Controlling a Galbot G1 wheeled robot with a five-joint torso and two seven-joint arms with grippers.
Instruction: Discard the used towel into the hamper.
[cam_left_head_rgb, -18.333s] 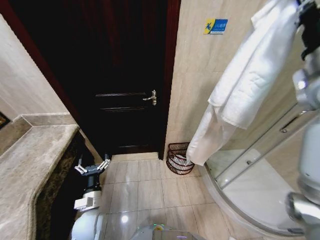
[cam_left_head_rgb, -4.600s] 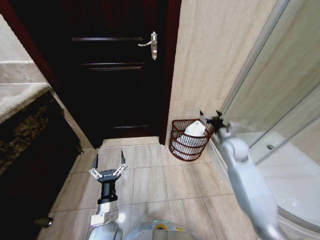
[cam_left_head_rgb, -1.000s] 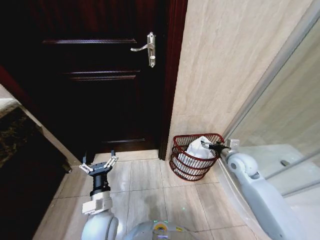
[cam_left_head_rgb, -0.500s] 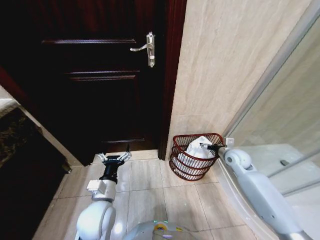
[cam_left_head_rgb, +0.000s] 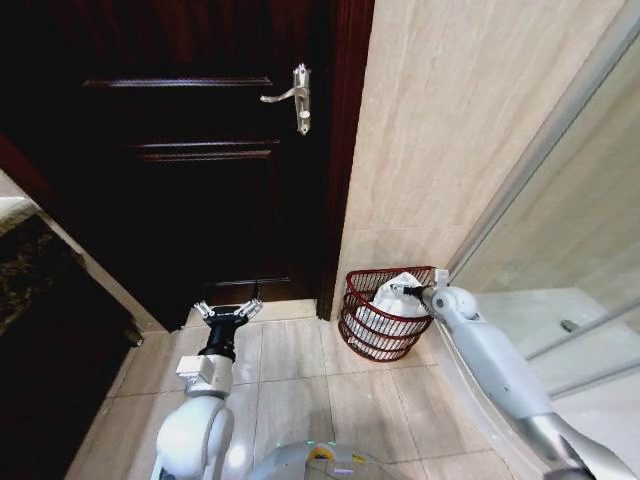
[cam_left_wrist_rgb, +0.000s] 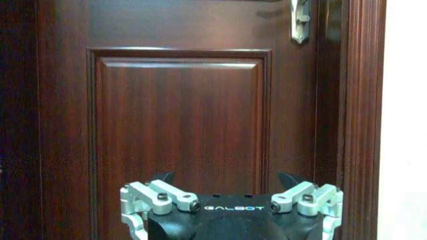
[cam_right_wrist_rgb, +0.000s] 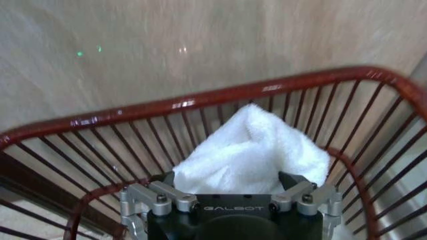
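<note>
The hamper (cam_left_head_rgb: 388, 312) is standing on the floor against the wall beside the door (cam_left_head_rgb: 190, 150), holding the white towel (cam_left_head_rgb: 385, 297). The right claw (cam_left_head_rgb: 404, 291) is reaching over its rim, jaws spread, touching the towel. The left claw (cam_left_head_rgb: 228, 312) is hovering low before the door, jaws spread, holding nothing.

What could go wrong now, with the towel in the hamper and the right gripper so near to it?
1. The right gripper sits open over the hamper, its fingers beside the towel; pulling back could snag the cloth and drag it out.
2. The hamper looks light; brushing its rim could tip it.

The left gripper waits near the door.
</note>
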